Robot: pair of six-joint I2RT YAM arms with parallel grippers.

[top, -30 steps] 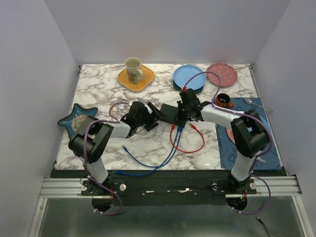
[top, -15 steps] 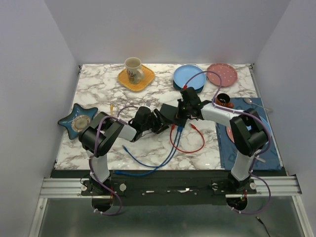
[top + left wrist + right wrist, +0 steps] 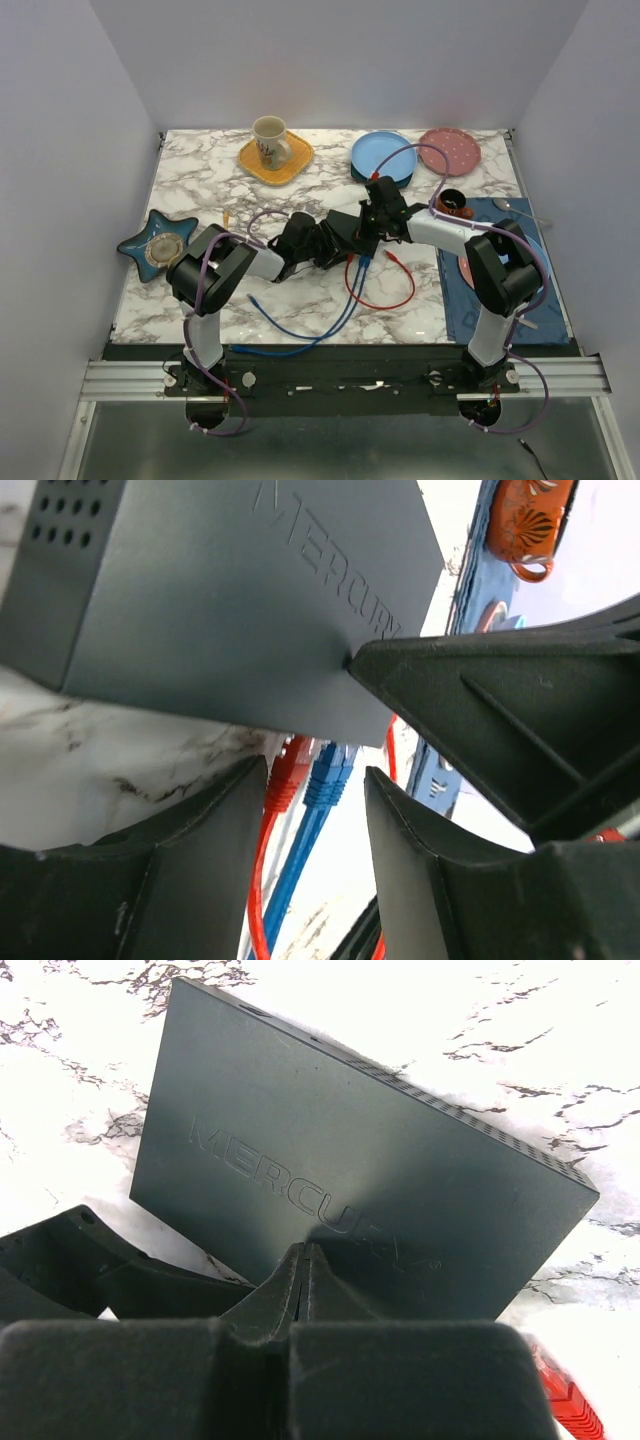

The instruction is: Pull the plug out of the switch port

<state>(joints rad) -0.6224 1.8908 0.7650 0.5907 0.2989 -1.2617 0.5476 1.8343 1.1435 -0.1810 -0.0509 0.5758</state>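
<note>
Marble table (image 3: pixel 200 190), centre: the left gripper (image 3: pixel 315 780), jaws apart, straddles the red plug (image 3: pixel 288 770) and blue plug (image 3: pixel 330 770), both seated in the switch port side at six o'clock of the black box (image 3: pixel 230 590). The right gripper (image 3: pixel 303 1280), fingers together, seems to pin the box top. The grasp is in hand; next, clamp one plug squarely and draw straight back.

Tight at the box (image 3: pixel 230 590) edge: red plug (image 3: pixel 290 772) and blue plug (image 3: pixel 328 777) touch side by side, and the closed right jaws block you from above.
</note>
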